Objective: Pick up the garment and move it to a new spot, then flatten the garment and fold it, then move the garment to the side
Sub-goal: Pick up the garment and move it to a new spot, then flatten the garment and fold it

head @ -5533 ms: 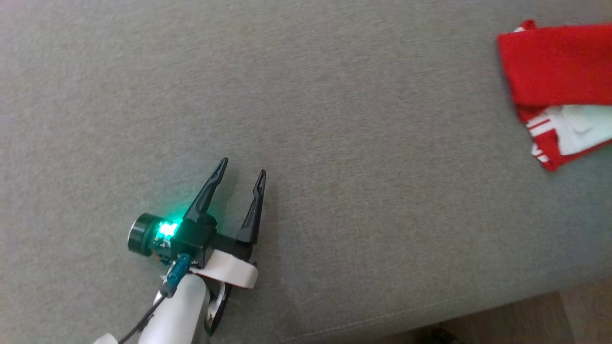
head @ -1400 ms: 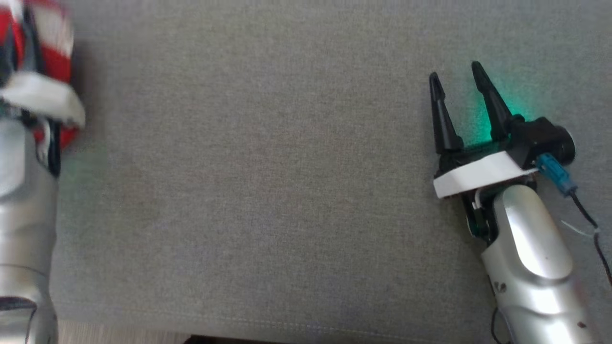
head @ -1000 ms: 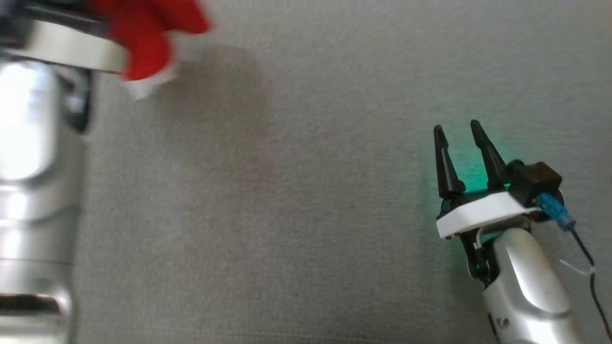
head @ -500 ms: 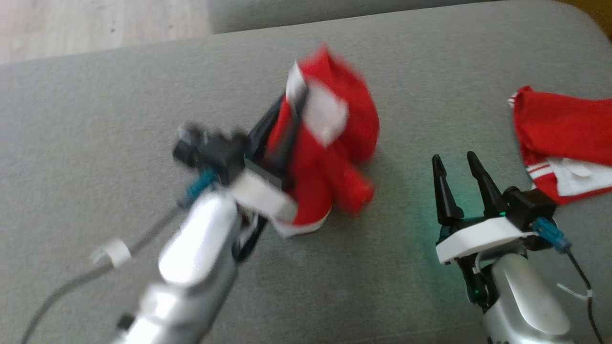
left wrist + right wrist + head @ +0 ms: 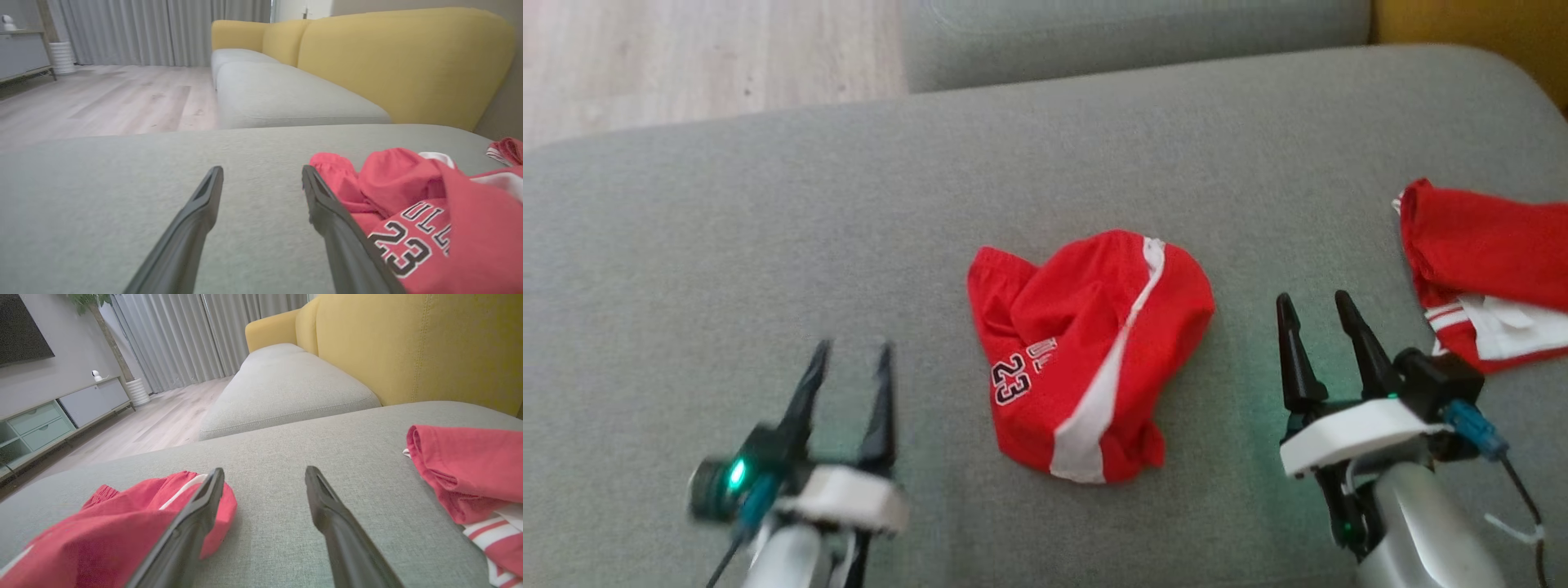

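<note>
- Shorts (image 5: pixel 1086 359) lie crumpled mid-sofa (image 5: pixel 768 245), between the hands and touched by neither; the move to a new spot seems done.
- Left hand (image 5: pixel 853 349) and right hand (image 5: pixel 1313 299) are both spread, empty.
- Remaining: flatten, fold, shift aside, perhaps near the folded red garment (image 5: pixel 1478 253).

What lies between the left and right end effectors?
In the head view, the crumpled red fabric shorts with a white stripe and 23 print lie between the left end effector and the right end effector, touching neither, on the grey sofa cushion.
</note>
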